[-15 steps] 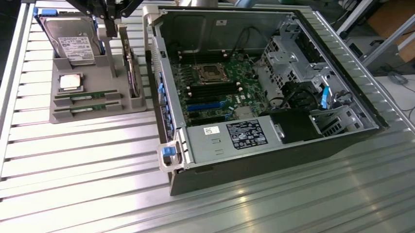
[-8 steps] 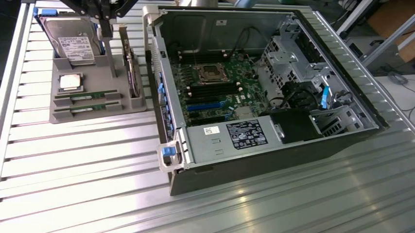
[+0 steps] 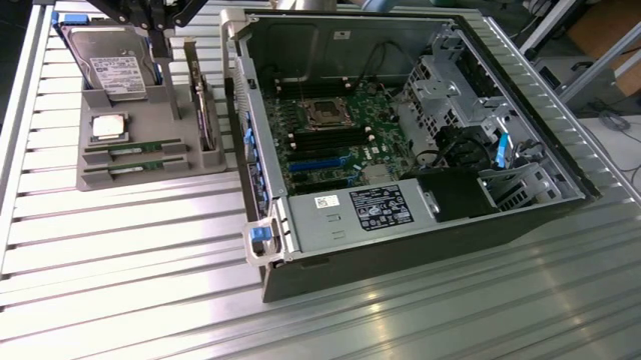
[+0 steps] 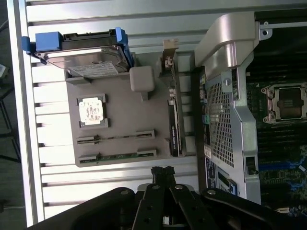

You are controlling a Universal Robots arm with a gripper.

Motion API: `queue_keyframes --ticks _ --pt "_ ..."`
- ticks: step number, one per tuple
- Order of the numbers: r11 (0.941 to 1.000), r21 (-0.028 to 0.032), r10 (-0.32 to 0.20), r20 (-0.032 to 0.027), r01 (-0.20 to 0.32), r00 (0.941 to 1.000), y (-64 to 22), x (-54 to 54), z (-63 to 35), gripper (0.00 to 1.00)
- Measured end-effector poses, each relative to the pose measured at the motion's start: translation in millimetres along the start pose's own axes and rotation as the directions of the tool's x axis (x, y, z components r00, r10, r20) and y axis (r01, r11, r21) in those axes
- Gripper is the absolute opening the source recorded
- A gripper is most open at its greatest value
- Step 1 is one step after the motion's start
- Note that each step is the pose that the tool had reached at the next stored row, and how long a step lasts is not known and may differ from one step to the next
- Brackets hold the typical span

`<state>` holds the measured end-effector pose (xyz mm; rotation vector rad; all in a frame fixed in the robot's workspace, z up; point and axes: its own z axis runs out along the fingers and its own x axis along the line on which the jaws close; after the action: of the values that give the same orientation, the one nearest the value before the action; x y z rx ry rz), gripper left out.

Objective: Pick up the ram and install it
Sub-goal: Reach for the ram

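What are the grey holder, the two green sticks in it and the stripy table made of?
Grey holder: probably plastic; it looks matte and evenly grey, with moulded slots.
Ram sticks: green circuit board, showing as thin strips standing in their slots.
Table: likely metal; its silvery ribs throw bright glare.

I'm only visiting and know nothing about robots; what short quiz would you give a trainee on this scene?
1. True or false: both long, thin green memory sticks lie in the grey plastic tray.
2. Is the robot's black hand open or shut?
3. The square silver processor chip lies: A) in the tray, B) in the hand, C) atop a memory stick.
Key: 1 true; 2 shut; 3 A.
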<state>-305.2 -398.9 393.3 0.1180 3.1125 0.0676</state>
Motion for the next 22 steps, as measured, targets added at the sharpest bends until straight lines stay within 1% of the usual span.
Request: queue_keyframes --ticks 15,22 --pt "1.0000 0.0000 0.000 0.0000 0.000 1.0000 -0.7 9.1 -0.2 0.11" --pt "1.0000 0.0000 0.000 0.0000 0.000 1.0000 -1.1 15.0 -0.4 0.11"
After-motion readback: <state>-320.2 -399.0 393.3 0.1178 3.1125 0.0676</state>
